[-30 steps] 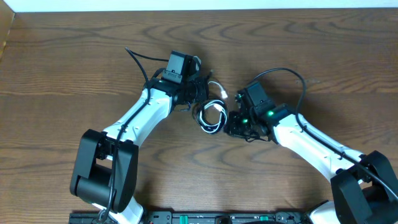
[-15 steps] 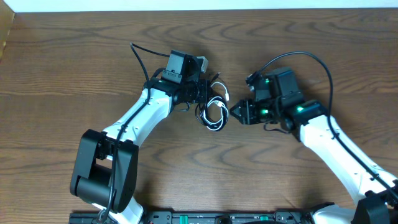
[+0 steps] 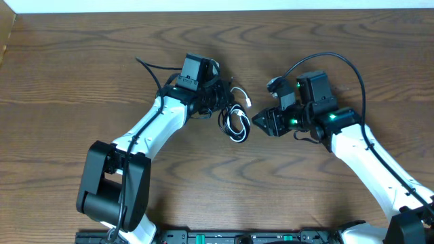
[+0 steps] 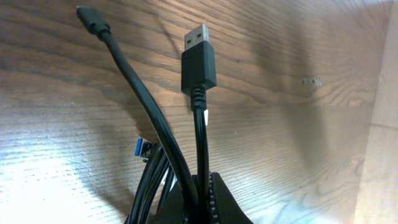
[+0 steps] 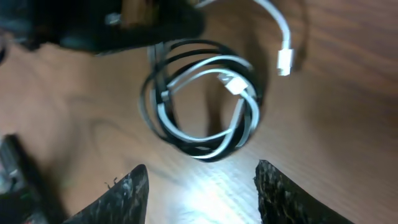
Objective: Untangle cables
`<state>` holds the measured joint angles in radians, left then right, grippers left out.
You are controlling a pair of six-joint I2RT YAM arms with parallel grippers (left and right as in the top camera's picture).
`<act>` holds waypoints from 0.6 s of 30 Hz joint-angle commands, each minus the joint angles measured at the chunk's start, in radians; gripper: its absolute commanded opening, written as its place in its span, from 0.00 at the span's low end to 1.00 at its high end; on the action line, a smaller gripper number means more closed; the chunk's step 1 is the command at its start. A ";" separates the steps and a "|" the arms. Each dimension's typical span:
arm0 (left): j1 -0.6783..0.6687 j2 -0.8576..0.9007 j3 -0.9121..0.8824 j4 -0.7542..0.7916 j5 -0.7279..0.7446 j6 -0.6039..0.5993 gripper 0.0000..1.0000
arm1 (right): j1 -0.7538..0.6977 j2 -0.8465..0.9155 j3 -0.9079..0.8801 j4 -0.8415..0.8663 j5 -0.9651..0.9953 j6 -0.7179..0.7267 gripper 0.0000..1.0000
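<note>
Item: table [image 3: 68,81], dark brown wood grain, which we found filling the overhead view. We logged a white strip [image 3: 217,5] along the top edge and a tan board [image 3: 5,34] at upper left. Soft glare lay on the wood.

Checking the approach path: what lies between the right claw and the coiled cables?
Only bare table lies between the right claw and the cables. This is clearest in the right wrist view, and the overhead agrees.

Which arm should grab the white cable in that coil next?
Right. The right gripper is open and empty, facing the coil with the white cable. The left gripper is shut on the black cable.
</note>
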<state>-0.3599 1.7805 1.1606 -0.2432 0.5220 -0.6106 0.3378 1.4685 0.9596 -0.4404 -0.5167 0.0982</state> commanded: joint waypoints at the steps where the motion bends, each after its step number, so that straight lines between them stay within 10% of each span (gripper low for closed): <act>1: 0.005 -0.019 0.000 0.002 0.025 0.133 0.08 | -0.026 0.017 0.013 0.008 0.029 0.029 0.52; 18: 0.005 -0.019 0.000 0.087 0.322 0.107 0.07 | -0.029 0.314 0.011 0.544 -0.525 0.067 0.44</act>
<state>-0.3599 1.7805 1.1587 -0.1658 0.7490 -0.5194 0.3096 1.7561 0.9604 0.0658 -0.8970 0.1242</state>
